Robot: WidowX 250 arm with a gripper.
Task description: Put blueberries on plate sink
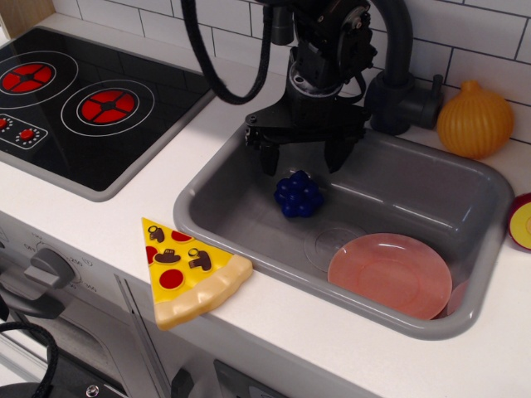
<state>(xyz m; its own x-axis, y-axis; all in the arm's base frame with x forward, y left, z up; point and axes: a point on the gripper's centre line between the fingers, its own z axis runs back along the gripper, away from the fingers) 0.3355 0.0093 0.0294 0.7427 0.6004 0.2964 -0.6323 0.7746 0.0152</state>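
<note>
The blueberries (299, 195), a small glossy dark blue cluster, lie on the floor of the grey sink (216, 207), left of its middle. The salmon-pink plate (390, 274) lies flat in the sink's front right corner, apart from the berries. My black gripper (304, 159) hangs open just above and behind the blueberries, one finger (268, 157) to the left and one to the right of them. It holds nothing.
A black stove top (83, 99) with red burners is at the left. A toy pizza slice (187, 269) lies on the counter before the sink. A dark faucet (402, 83) stands behind the sink, an orange onion (475, 120) at back right, a yellow-and-purple disc (523, 222) at the right edge.
</note>
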